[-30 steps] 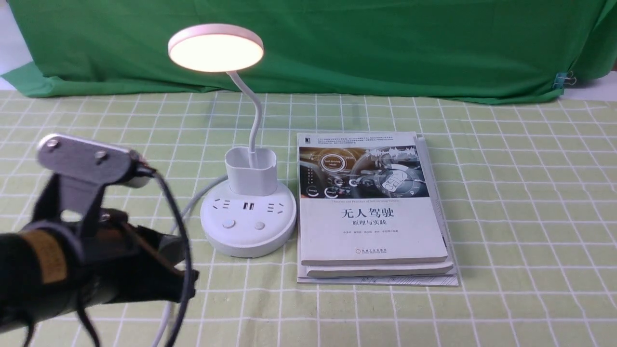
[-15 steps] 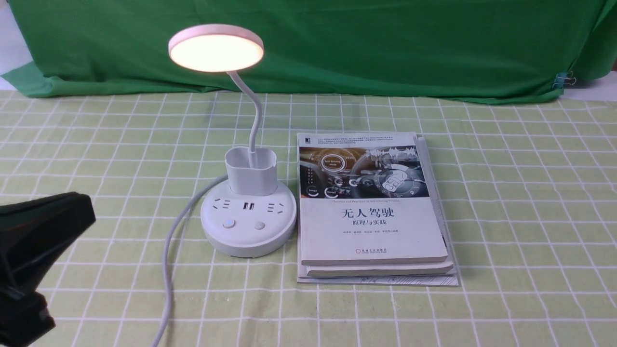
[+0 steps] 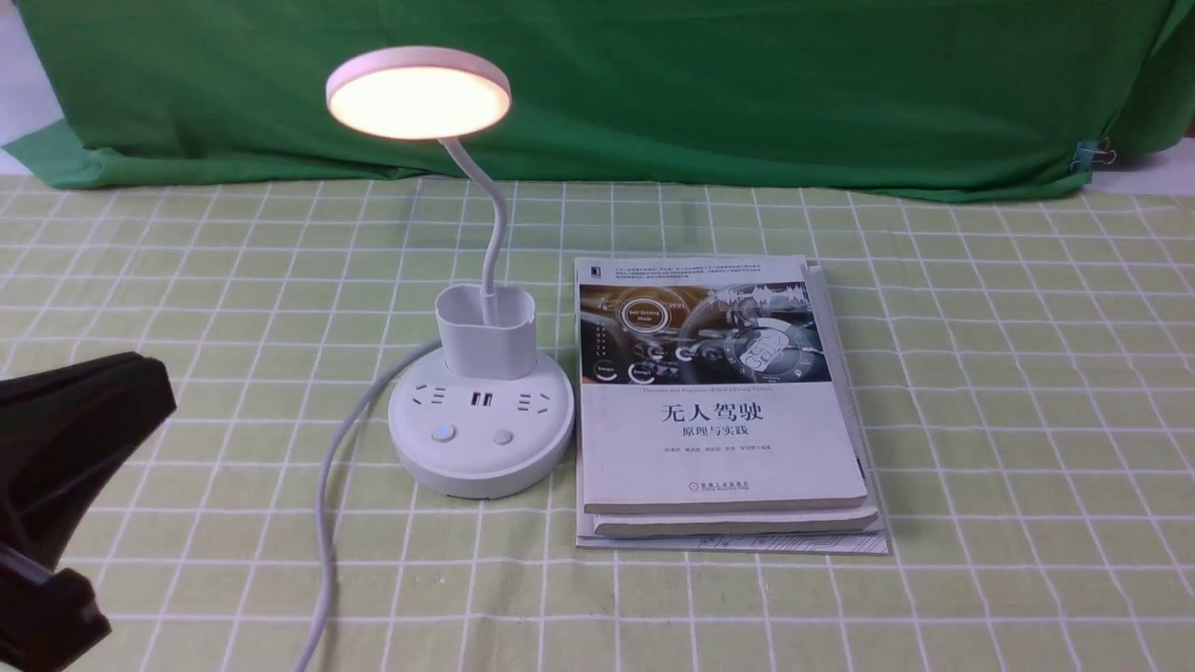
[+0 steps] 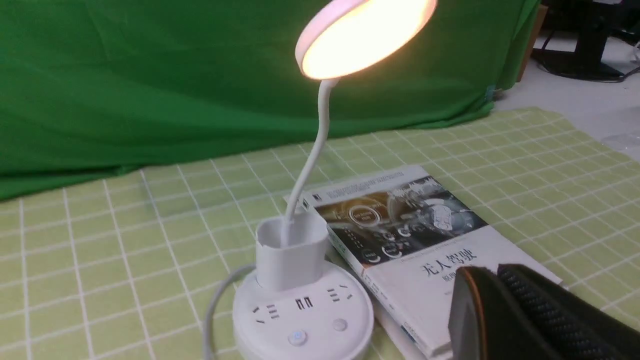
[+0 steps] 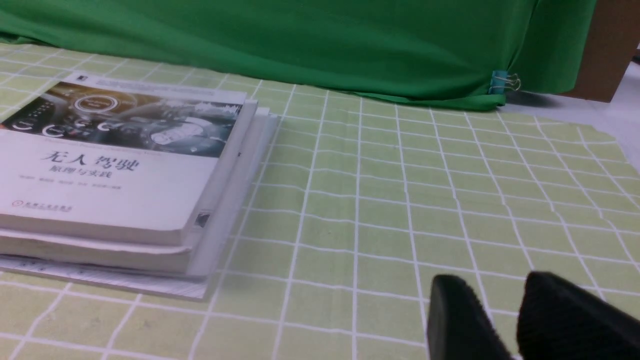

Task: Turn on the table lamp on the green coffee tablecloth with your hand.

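My left gripper (image 4: 492, 280) showed only as two dark fingertips at the lower right of its wrist frame, lying against each other, so I judged the jaws together and holding nothing. In the front frame that arm was a black shape at the lower left edge. My right gripper (image 5: 505, 300) appeared at the bottom right of its own wrist frame, two black fingertips with a narrow gap between them, slightly apart and empty; it did not show in the front frame at all. The table lamp (image 3: 479, 420) stood left of centre in the front frame on the green coffee tablecloth (image 3: 980, 392), well apart from the left arm and to its right, with a stack of books (image 3: 719, 411) just beside the base on the far side. The left arm was plainly the nearer one. The lamp's long axis ran upright: a round white base, a cup-like holder, then a thin neck curving up to a flat disc head (image 3: 418, 93) near the upper left. That head glowed warm and bright, and the left of the two buttons (image 3: 442, 433) showed a faint blue light, so I judged the lamp already on. A white cord (image 3: 327, 523) trailed from the base toward the bottom edge.
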{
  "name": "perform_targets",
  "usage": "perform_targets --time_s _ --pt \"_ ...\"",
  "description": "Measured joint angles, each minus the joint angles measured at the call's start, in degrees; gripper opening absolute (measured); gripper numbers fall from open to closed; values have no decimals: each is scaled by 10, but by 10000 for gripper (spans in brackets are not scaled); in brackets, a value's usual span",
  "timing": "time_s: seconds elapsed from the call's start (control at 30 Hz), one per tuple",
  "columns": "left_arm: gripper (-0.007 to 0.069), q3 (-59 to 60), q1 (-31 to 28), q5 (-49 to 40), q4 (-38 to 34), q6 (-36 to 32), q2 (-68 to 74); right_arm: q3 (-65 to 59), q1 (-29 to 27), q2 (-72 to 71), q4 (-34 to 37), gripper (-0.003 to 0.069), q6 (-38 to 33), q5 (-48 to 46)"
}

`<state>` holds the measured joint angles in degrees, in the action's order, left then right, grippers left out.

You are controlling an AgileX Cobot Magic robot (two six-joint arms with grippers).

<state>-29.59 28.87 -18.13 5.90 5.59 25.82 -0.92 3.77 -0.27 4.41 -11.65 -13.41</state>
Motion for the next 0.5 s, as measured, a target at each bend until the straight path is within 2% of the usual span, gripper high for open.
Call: perform_targets --time_s 0.17,0.23,0.33,0.47,0.5 --pt "19 51 -62 40 21 21 -39 0 0 0 0 245 0 0" --pt "19 95 -129 56 15 23 -81 0 0 0 0 245 0 0" --pt "19 169 -211 86 -1 -24 -146 0 0 0 0 245 0 0" --pt "19 259 -290 125 -20 -67 -216 0 0 0 0 245 0 0" --pt "19 263 -290 125 -21 -67 -220 0 0 0 0 245 0 0"
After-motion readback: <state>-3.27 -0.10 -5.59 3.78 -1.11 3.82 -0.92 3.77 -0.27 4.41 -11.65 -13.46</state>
